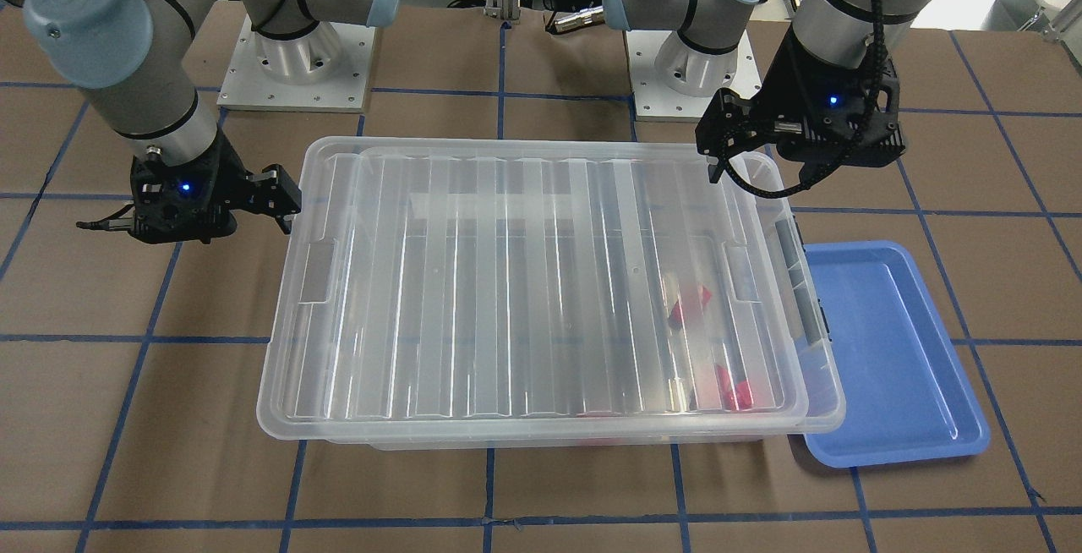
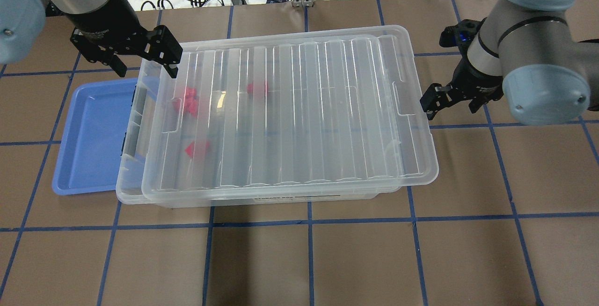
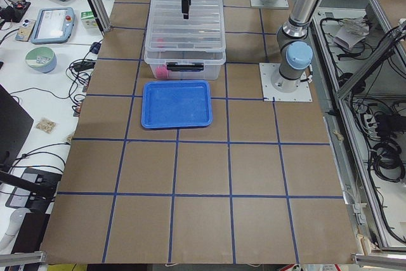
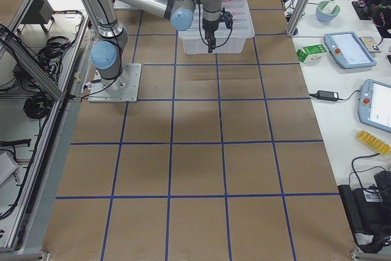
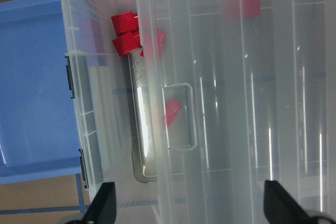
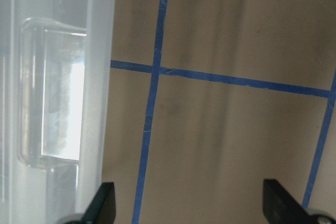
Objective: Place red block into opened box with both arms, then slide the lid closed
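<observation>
— Plastic, clear and ribbed: from the front, the flat lid (image 1: 524, 282) lies on the big translucent storage box (image 1: 827, 392), but off-centre. The box's end beside the shallow blue tray (image 1: 896, 350) is uncovered. Small red blocks (image 1: 686, 309) sit inside, under the lid.
— And overhead?
— The lid's long axis runs claw to claw. The left claw (image 2: 148, 72) hangs spread over the far corner at the tray end. The right claw (image 2: 451, 105), spread too, sits just off the opposite short edge (the overhanging one).
— Side views?
— Too small to add anything.
— Wrists?
— Left wrist: fingertips (image 5: 102, 203) wide apart above the open strip, red blocks below. Right wrist: fingertips wide, bare brown tabletop (image 6: 226, 145) between them, the lid's edge to one side.
— So which arm pushes?
— The right, I'd judge: the lid must travel toward the tray, and that claw sits behind it.
</observation>
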`<state>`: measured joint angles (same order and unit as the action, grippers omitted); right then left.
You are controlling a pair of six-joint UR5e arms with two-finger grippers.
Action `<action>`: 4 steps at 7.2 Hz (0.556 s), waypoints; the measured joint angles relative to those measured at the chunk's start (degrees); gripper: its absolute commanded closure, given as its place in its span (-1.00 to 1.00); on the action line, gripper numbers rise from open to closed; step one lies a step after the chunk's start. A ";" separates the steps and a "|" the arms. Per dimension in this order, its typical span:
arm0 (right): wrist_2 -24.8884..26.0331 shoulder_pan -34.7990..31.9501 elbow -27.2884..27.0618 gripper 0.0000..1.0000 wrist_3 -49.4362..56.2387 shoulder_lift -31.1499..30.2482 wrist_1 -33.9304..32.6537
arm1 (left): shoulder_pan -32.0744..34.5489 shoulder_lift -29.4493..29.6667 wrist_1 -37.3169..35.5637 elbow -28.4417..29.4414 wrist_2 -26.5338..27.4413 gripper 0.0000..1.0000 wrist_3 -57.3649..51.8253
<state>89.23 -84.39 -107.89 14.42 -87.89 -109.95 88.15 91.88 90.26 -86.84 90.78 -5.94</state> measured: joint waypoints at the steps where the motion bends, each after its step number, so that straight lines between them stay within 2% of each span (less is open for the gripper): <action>1: 0.05 -0.59 0.08 -1.00 -0.26 -0.04 -0.12 | 0.00 -0.01 0.00 0.00 0.01 -1.00 -0.02; 3: 0.61 -0.90 1.41 -1.00 -0.25 -0.44 0.12 | -0.04 -0.03 0.00 0.00 0.01 -1.00 -0.03; 4: 0.86 -1.33 4.31 -1.00 -0.80 -1.31 2.71 | -0.03 -0.03 0.00 0.00 0.01 -1.00 -0.03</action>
<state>90.09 -85.72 -103.58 13.62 -89.20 -107.24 88.13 91.85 90.26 -86.84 90.79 -5.98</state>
